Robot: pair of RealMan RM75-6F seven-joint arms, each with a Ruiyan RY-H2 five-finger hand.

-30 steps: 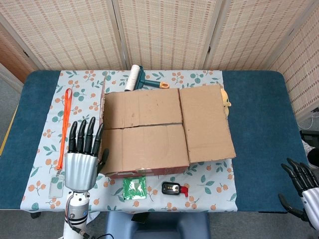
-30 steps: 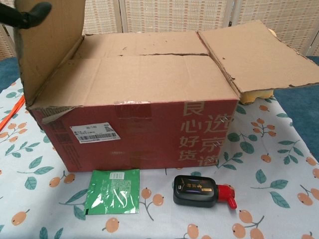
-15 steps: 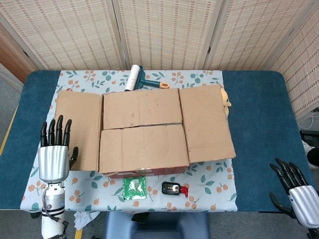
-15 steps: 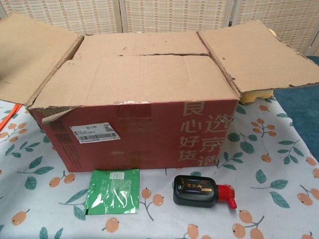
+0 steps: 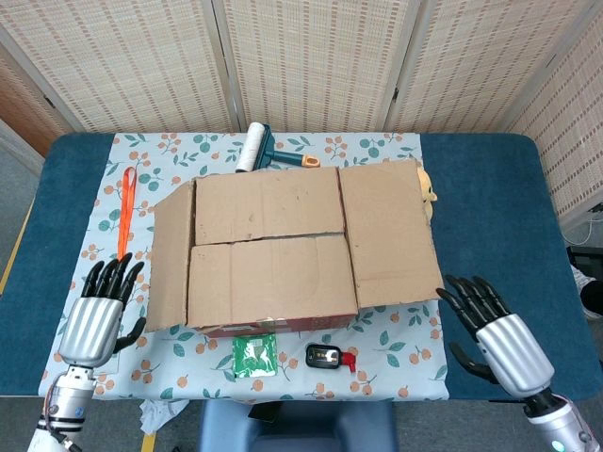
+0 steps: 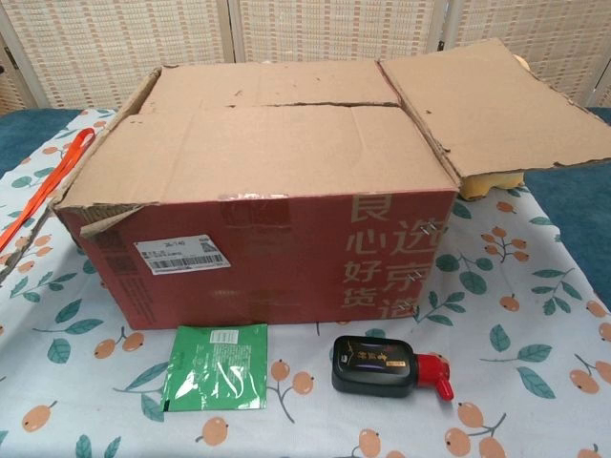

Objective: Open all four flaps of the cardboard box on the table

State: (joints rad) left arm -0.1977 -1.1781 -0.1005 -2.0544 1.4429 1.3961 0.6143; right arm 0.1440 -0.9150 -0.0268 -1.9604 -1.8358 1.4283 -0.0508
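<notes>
The cardboard box [image 5: 273,325] [image 6: 286,258] stands mid-table, red-printed on its front. Its right flap [image 5: 388,235] [image 6: 496,105] lies folded outward. The left flap [image 5: 170,254] slopes down over the left side. The far flap [image 5: 268,202] [image 6: 267,86] and near flap [image 5: 273,280] [image 6: 258,153] lie flat across the top, meeting at a seam. My left hand [image 5: 94,315] hovers at the front left, apart from the left flap, fingers spread and empty. My right hand [image 5: 495,330] hovers off the right flap's front corner, also spread and empty. The chest view shows neither hand.
A lint roller [image 5: 252,148] lies behind the box. An orange lanyard [image 5: 123,209] [image 6: 48,186] lies to its left. In front sit a green packet [image 5: 254,356] [image 6: 216,365] and a black ink bottle [image 5: 328,356] [image 6: 382,365]. A yellow toy [image 5: 430,193] [image 6: 492,181] sits under the right flap.
The left flap swung from upright out to the left and now droops down the side. My left hand pushed it outward and drew back. My right hand moved in toward the box.
</notes>
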